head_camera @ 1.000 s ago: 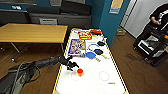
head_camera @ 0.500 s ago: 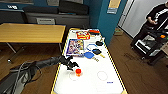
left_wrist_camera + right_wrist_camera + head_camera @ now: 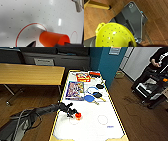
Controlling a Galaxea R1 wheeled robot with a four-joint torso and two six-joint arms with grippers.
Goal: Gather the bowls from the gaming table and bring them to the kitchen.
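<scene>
The gaming table (image 3: 87, 129) has a glossy white top and a yellow-black rim. My left arm reaches over its left rim. The left gripper (image 3: 74, 114) is open at the orange-red bowl (image 3: 78, 116) near the table's front half. In the left wrist view that bowl (image 3: 53, 38) looks tipped over a red ring marking, with a dark fingertip (image 3: 32, 43) beside its wall. The yellow-green perforated bowl (image 3: 112, 36) shows large in the right wrist view. It hangs above my dark base plate (image 3: 134, 21) and the wood floor, so the right gripper is shut on it.
A blue paddle (image 3: 89, 98), two black paddles (image 3: 98, 95) and game boxes (image 3: 75, 90) lie on the table's far half. A wooden table (image 3: 30, 73) stands at the left, a teal pillar (image 3: 107, 64) behind. A person (image 3: 156, 64) with a rig is at the far right.
</scene>
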